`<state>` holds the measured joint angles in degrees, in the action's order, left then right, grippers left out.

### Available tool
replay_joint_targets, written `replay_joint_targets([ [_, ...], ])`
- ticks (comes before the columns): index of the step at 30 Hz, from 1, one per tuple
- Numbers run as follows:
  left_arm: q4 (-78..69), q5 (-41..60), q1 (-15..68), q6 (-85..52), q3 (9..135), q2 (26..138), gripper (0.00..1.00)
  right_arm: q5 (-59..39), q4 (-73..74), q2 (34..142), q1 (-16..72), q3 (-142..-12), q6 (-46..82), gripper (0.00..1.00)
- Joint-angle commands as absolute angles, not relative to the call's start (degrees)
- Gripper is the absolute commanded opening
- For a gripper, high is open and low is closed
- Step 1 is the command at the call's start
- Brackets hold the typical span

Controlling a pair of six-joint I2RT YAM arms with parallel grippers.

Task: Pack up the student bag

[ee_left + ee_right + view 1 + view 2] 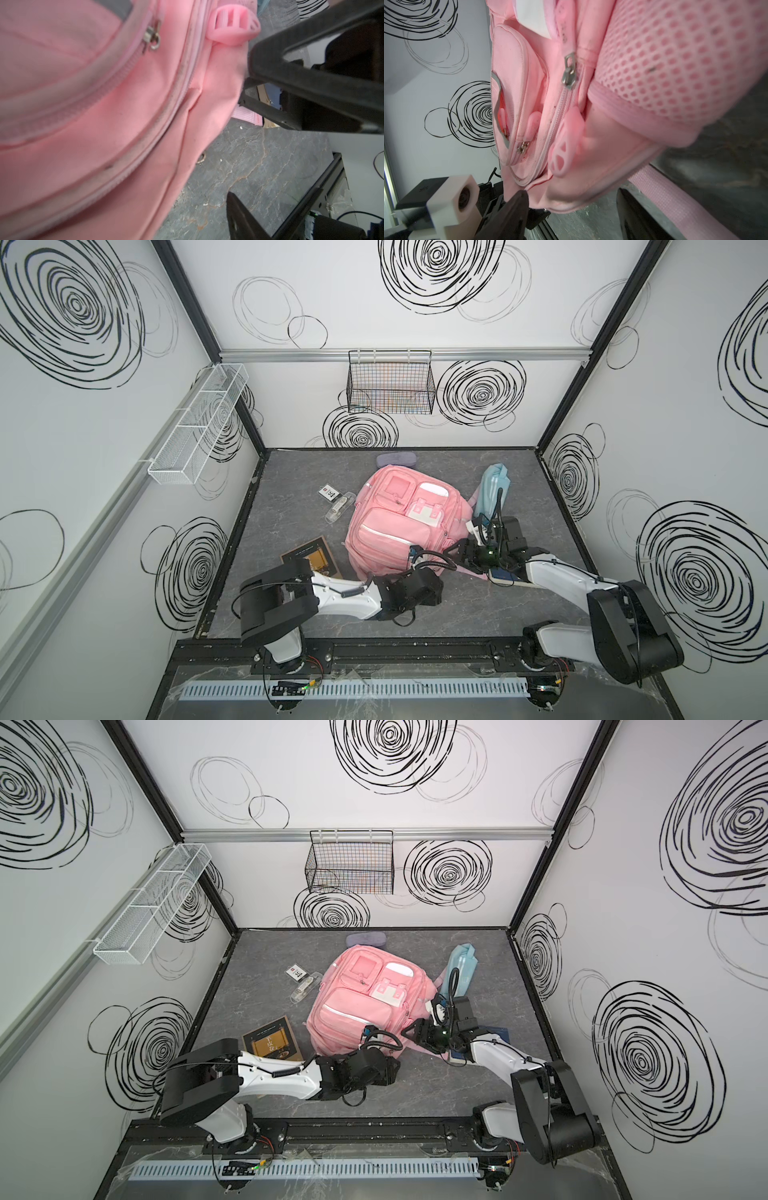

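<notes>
The student bag (399,522) (361,1002), a large pink backpack, lies front-up mid-table. Both grippers are at its near right corner. My left gripper (415,558) faces the corner (124,124) from the front. One of its fingers (239,214) shows, standing clear of the fabric over bare table; the bag hides its other finger. My right gripper (457,551) (571,199) is open, jaws wide apart astride the bag's lower edge, one fingertip (519,199) touching fabric. A metal zip slider (569,72) and a pink rubber pull tab (562,153) sit just ahead of it.
A grey case (395,459) lies behind the bag and a light-blue pouch (494,489) to its right. A card (329,492), a clear case (338,508) and a brown book (311,558) lie left. A dark notebook (505,576) sits under my right arm. Wire baskets (390,383) (199,427) hang on the walls.
</notes>
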<state>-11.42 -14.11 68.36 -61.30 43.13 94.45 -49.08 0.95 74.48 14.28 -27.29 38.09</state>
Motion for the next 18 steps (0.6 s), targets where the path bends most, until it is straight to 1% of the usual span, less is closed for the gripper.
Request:
replay_joint_targets([
  [1,-12.99,-18.59,67.77,-59.16,45.55,96.50,0.60,-48.85,7.20,75.53,14.68,-27.10,41.35,0.71],
  [4,-13.59,-19.03,67.26,-57.74,46.32,98.03,0.60,-48.35,8.82,77.45,14.67,-27.15,42.02,0.69],
  [7,-14.24,-18.83,66.89,-56.63,46.67,99.23,0.60,-48.38,10.26,79.49,14.67,-26.99,42.36,0.61],
  [9,-15.26,-18.10,66.64,-55.55,46.76,99.86,0.59,-49.18,11.75,80.64,14.64,-26.43,42.97,0.49],
  [11,-16.14,-17.24,66.33,-54.36,47.13,100.55,0.58,-49.94,12.97,81.20,14.77,-25.89,43.63,0.40],
  [15,-15.28,-16.04,65.92,-52.07,48.66,101.68,0.54,-51.39,13.51,81.18,15.00,-25.59,44.06,0.14],
  [18,-14.56,-16.17,66.13,-51.10,48.87,100.75,0.53,-52.28,13.32,79.21,15.11,-25.40,45.17,0.00],
])
